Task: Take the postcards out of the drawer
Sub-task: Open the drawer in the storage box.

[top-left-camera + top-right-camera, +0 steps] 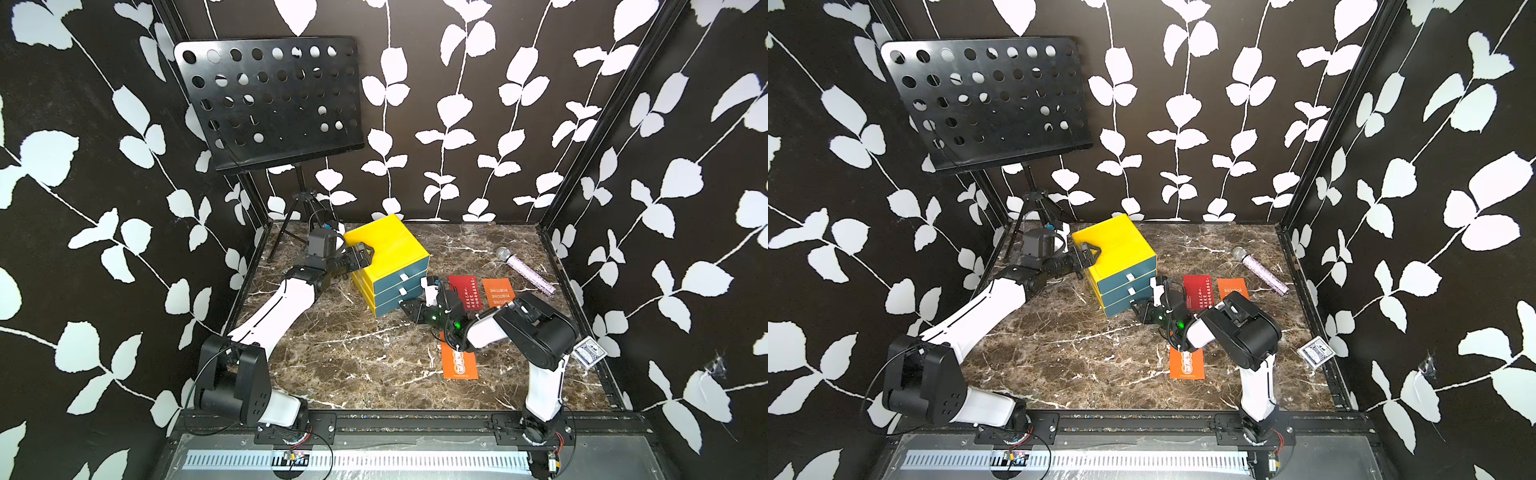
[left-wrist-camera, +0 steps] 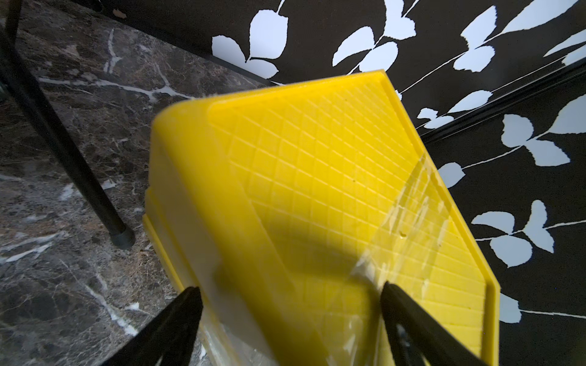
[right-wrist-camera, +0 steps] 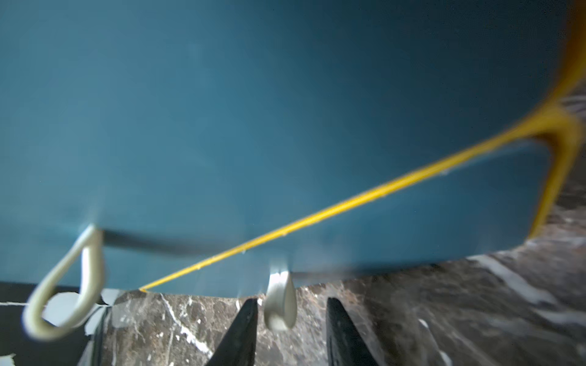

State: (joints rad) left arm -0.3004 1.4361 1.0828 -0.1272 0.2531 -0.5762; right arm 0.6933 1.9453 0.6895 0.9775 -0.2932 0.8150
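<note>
Straddling the loop pull of the bottom drawer, right gripper jaws stand apart.
Left gripper gapes over yellow cabinet; at its 3–5 o'clock lie FORTUNE postcard, illegible red postcard, half-hidden orange postcard.

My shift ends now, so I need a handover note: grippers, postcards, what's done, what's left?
Left gripper: open, straddling the yellow cabinet's top left edge.
Right gripper: open, jaws either side of the bottom drawer's white pull, not yet pinching.
Postcards on the table: red card, orange FORTUNE card, another orange card nearer the front.
Done: those three are out; all drawers look shut.
To do: pull that drawer, check for more cards.
</note>
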